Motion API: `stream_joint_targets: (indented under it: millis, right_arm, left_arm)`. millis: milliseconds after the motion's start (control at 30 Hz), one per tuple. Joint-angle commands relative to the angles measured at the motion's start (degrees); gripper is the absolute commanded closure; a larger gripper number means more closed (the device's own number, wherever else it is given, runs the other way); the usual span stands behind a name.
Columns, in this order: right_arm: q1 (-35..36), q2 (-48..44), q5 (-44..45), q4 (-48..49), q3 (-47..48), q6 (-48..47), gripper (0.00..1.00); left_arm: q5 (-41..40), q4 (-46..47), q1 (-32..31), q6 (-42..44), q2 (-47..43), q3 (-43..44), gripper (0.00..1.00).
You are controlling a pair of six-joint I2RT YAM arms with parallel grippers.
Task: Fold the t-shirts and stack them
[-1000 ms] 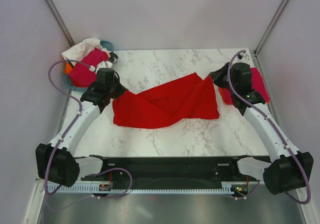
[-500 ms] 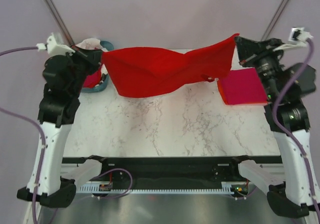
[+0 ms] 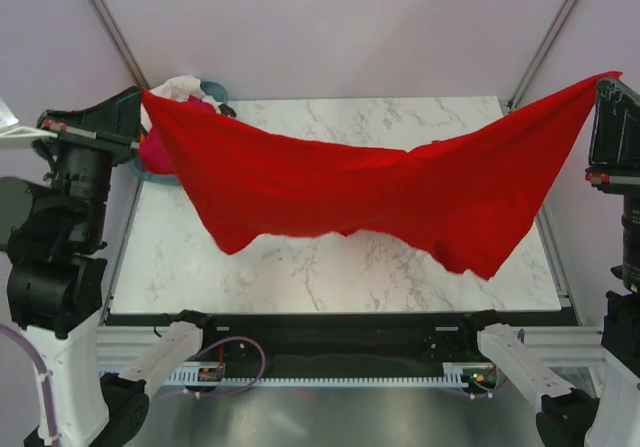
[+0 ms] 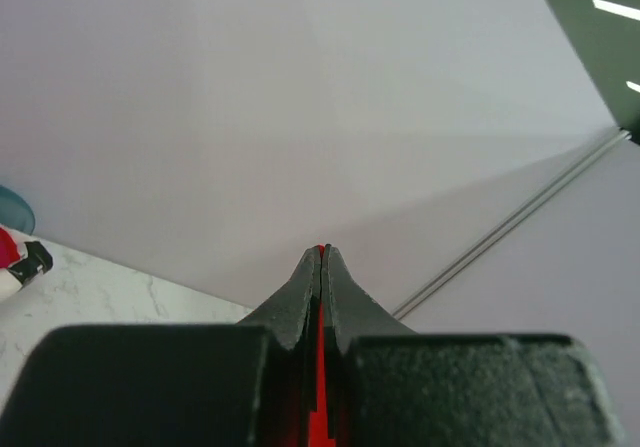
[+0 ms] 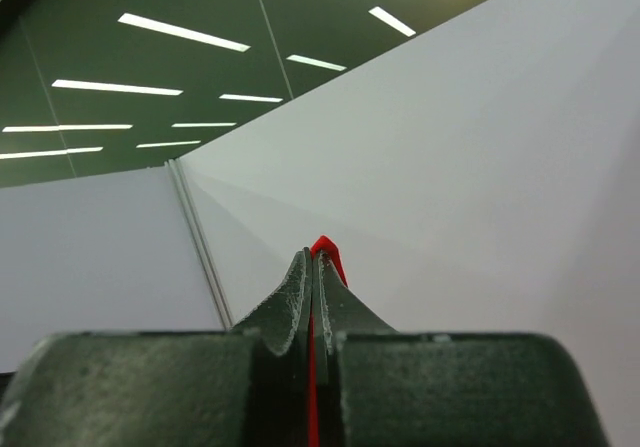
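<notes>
beyond the marble table's (image 3: 300,277) left edge, left gripper (image 4: 322,262) pinched tight on a red t-shirt (image 3: 350,192) corner. at the table's far-left corner, a teal tub (image 3: 213,91), probably heaped with more shirts (image 3: 152,153). red cloth strung sagging above the table. beyond the table's right edge, right gripper (image 5: 313,262) clamped on the other corner.

There are three t-shirts in sight. One red t-shirt (image 3: 400,192) hangs above the worktop (image 3: 330,267). One white t-shirt (image 3: 180,87) and one magenta-pink t-shirt (image 3: 155,152) lie at the worktop's far left corner. Whether more lie under these two cannot be told. One teal tub (image 3: 215,91) shows at that same corner. There are two arms, the left arm (image 3: 55,257) and the right arm (image 3: 628,237). There are two grippers, the left gripper (image 4: 322,267) and the right gripper (image 5: 312,267). There is one marble worktop.
</notes>
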Motion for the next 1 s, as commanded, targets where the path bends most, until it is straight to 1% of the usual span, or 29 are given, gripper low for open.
stream_joint_targets:
  millis: [0,67,100,200,333,367,400,467,500,567,600,633,667,700,733,767,800,833,867,900,933,967]
  right_arm:
    - [-0.1,6.6,3.6,-1.0,0.5,-0.1,1.00]
    - [-0.1,8.9,3.7,-0.9,0.4,0.5,1.00]
    - [-0.1,10.2,4.0,-0.9,0.0,1.1,1.00]
    - [-0.1,16.6,4.6,-0.4,-2.1,2.4,1.00]
    - [-0.1,24.4,4.6,1.3,-4.6,4.3,1.00]
    - [-0.1,26.1,4.7,1.4,-4.3,5.0,1.00]
    - [-0.2,29.7,4.9,1.4,-3.7,5.5,1.00]
    - [-0.8,33.7,2.8,1.1,0.2,5.9,1.00]
    - [-1.4,38.5,0.9,0.8,5.3,7.2,1.00]
    - [-2.7,43.7,-5.4,-0.3,12.7,9.8,1.00]
    - [-4.3,48.7,-7.1,-0.4,20.7,12.9,1.00]
    - [-5.1,51.1,-8.6,-0.4,25.0,15.1,1.00]
    - [-7.0,53.6,-12.0,-0.3,29.5,16.9,1.00]
    - [-8.0,58.2,-13.4,0.1,38.3,20.9,1.00]
    - [-8.9,60.3,-15.3,1.2,42.2,23.1,1.00]
    - [-10.0,62.1,-17.1,5.5,45.1,25.6,1.00]
    - [-11.9,64.0,-21.2,9.1,46.9,29.0,1.00]
    - [-13.8,64.2,-22.7,13.6,46.7,34.9,1.00]
    - [-15.0,64.1,-23.6,20.0,45.8,37.3,1.00]
    - [-16.9,63.2,-24.5,21.6,43.6,38.3,1.00]
    - [-17.7,62.5,-24.7,22.2,42.6,38.5,1.00]
    - [-19.0,61.6,-25.1,22.3,41.2,37.6,1.00]
  left_arm:
    - [-1.0,-1.0,0.1,0.4,7.5,-1.4,0.98]
    - [-1.9,-1.1,0.2,0.3,10.3,-2.7,0.98]
    - [-2.2,-1.1,0.3,0.2,13.3,-3.4,0.98]
    - [-2.3,-0.4,0.5,-0.8,18.9,-6.2,0.98]
    - [-0.4,4.4,1.9,-2.5,24.8,-10.0,0.98]
    - [-0.2,5.2,2.1,-2.7,25.9,-9.9,0.98]
    - [-0.3,6.0,2.2,-2.8,27.2,-9.7,0.98]
    - [0.8,7.2,3.3,-3.2,31.3,-7.1,0.98]
    - [2.1,7.5,3.8,-3.3,32.8,-5.6,0.98]
    - [4.0,7.5,6.4,-5.3,38.8,2.2,0.98]
    - [8.2,7.1,7.5,-6.3,41.1,6.2,0.98]
    - [10.3,6.8,9.8,-7.5,44.0,15.3,0.98]
    - [13.0,6.8,10.8,-9.7,48.5,19.7,0.98]
    - [16.0,6.8,12.2,-10.7,50.8,23.9,0.98]
    - [17.1,6.9,12.6,-11.5,52.4,31.2,0.98]
    - [17.7,7.3,12.8,-12.3,53.8,34.0,0.98]
    - [18.3,8.4,12.8,-12.7,55.3,35.9,0.98]
    - [18.1,10.1,14.4,-13.0,55.1,36.2,0.98]
    - [18.3,12.0,14.7,-13.8,54.6,35.1,0.98]
    - [18.3,13.9,15.0,-14.2,52.9,33.4,0.98]
    - [18.2,18.0,15.9,-14.8,51.9,29.6,0.98]
    - [18.5,19.6,16.5,-16.6,51.1,27.7,0.98]
